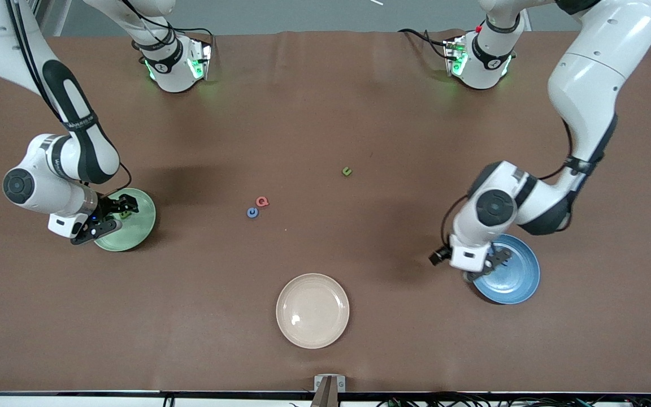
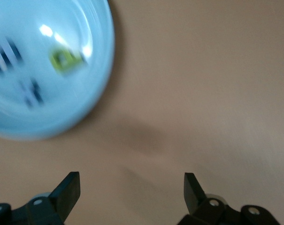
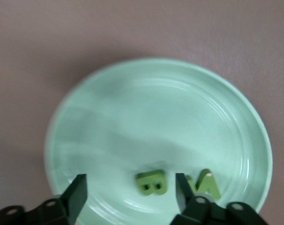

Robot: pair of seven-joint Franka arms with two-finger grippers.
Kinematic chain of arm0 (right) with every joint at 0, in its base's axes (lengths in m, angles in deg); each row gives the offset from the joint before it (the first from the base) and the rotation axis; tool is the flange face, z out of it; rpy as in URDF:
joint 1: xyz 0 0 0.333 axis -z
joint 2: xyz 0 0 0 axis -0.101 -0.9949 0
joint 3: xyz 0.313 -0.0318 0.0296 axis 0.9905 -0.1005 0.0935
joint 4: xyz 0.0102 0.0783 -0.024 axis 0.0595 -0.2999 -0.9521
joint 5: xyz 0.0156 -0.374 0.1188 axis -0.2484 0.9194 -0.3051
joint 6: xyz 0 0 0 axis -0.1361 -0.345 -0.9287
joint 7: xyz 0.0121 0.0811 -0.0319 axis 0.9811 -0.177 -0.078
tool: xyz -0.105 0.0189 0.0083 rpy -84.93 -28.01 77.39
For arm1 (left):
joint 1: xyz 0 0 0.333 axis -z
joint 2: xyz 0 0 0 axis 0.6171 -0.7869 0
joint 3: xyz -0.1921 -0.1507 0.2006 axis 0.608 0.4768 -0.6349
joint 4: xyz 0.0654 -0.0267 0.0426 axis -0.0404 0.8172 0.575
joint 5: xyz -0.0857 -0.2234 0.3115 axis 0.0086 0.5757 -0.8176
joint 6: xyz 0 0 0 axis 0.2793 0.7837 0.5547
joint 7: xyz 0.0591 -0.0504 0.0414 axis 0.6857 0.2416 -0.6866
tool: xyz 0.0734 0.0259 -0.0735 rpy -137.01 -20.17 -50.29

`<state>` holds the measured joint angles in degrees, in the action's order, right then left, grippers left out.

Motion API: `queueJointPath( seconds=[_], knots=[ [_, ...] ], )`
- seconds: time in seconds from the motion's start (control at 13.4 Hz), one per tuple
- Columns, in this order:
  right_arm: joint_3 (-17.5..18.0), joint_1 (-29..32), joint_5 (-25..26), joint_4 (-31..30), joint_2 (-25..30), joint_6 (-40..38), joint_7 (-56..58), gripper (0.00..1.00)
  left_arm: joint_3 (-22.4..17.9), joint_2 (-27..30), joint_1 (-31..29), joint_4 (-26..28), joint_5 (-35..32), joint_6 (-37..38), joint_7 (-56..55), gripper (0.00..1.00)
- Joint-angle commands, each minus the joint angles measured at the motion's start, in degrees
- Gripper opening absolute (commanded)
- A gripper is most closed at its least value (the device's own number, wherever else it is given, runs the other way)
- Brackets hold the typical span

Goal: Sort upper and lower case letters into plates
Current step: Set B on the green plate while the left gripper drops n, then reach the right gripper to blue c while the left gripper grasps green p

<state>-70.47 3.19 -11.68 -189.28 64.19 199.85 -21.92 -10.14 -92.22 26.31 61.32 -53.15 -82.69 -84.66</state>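
The mint green plate [image 1: 133,229] lies toward the right arm's end of the table. My right gripper [image 1: 117,212] hangs open over it. In the right wrist view [image 3: 130,196] the plate [image 3: 156,108] holds a green B [image 3: 151,183] and a green V [image 3: 205,183], with the B between the open fingers. The blue plate [image 1: 515,277] lies toward the left arm's end. My left gripper [image 1: 486,265] is open and empty over its edge. In the left wrist view [image 2: 132,192] that plate [image 2: 71,108] holds a green letter [image 2: 64,60] and two dark blue letters [image 2: 5,54].
A red Q [image 1: 262,201], a blue c [image 1: 252,212] and a green u [image 1: 347,171] lie loose on the brown table near its middle. A cream-white plate [image 1: 312,310] sits nearer to the front camera than these.
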Motion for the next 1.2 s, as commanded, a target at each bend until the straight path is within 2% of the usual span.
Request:
queueJointPath(
  seconds=[0.0,0.07,0.22,0.37,0.6,0.82,1.12],
  knots=[
    [0.3,-8.1,-0.2,0.7,9.1,-10.5,-15.3,0.88,3.0,2.0,2.1,4.3,-1.2,0.2,-9.4,0.95],
    [0.3,-12.0,-0.2,1.9,10.1,-14.2,-23.6,0.89,3.5,2.0,3.8,5.0,-1.2,0.2,-13.7,0.95],
    [0.3,-19.7,-0.2,2.4,10.5,-15.6,-38.8,0.89,4.1,2.0,7.6,6.3,-1.3,0.1,-23.1,0.95],
    [0.4,-24.7,-1.0,3.1,9.6,-14.1,-50.4,0.89,4.9,2.0,10.0,8.1,-1.3,-1.1,-30.9,0.95],
    [0.4,-30.6,-1.1,3.2,6.2,-7.0,-62.3,0.94,5.0,1.9,14.3,11.5,-2.0,-6.0,-39.7,0.93],
    [0.4,-32.0,-1.1,3.2,2.3,-0.4,-64.4,0.97,5.0,1.4,17.8,12.9,-6.8,-6.9,-48.2,0.90],
    [0.4,-33.3,-1.1,3.1,-1.7,5.9,-64.4,0.99,5.0,0.7,19.6,14.1,-8.4,-9.5,-53.3,0.82]
  ],
)
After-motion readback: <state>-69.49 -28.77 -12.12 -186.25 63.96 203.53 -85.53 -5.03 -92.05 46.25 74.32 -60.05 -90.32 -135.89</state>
